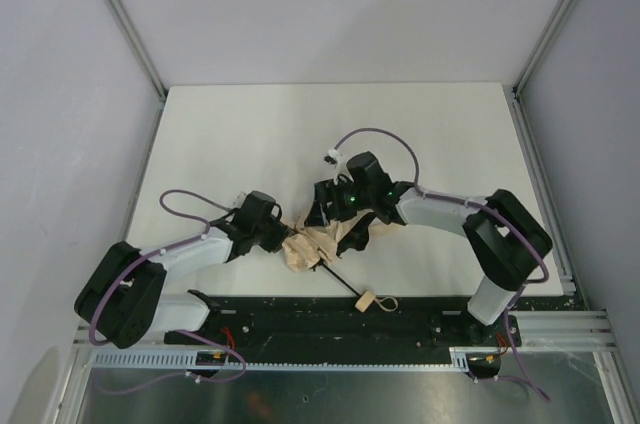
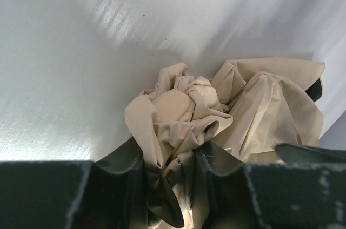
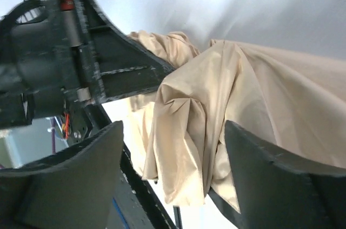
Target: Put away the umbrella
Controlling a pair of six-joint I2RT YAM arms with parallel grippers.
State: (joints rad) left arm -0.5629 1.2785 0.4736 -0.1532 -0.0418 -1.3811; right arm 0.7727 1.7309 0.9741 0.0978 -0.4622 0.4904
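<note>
Top view: the umbrella (image 1: 318, 244) lies collapsed on the white table (image 1: 300, 134), its beige canopy bunched between the two grippers. The left gripper (image 1: 287, 241) is at the canopy's left end and the right gripper (image 1: 330, 212) sits over its far side. A thin black shaft (image 1: 340, 280) runs from under the cloth toward the arm bases, ending in a small tan handle (image 1: 366, 300) with a loop. The handle is over the edge of the black rail (image 1: 420, 316).

Left wrist view: the left gripper's fingers (image 2: 121, 180) are drawn close and pinch a twist of canopy between them. The rest of the cloth heaps ahead of the tips and to their right, with bare table beyond.

Right wrist view: the right jaws stand wide apart, straddling a hanging fold without clamping it. The left gripper is close by on the other side of the cloth.

The canopy looks light, limp and slippery, so a pinch on it alone would likely drag folds rather than move the whole thing. The shaft and handle are the stiff parts and probably the surer places to take hold.

Room is open ahead of both grippers. Behind them, though, the rail is close, and the two wrists crowd each other.
</note>
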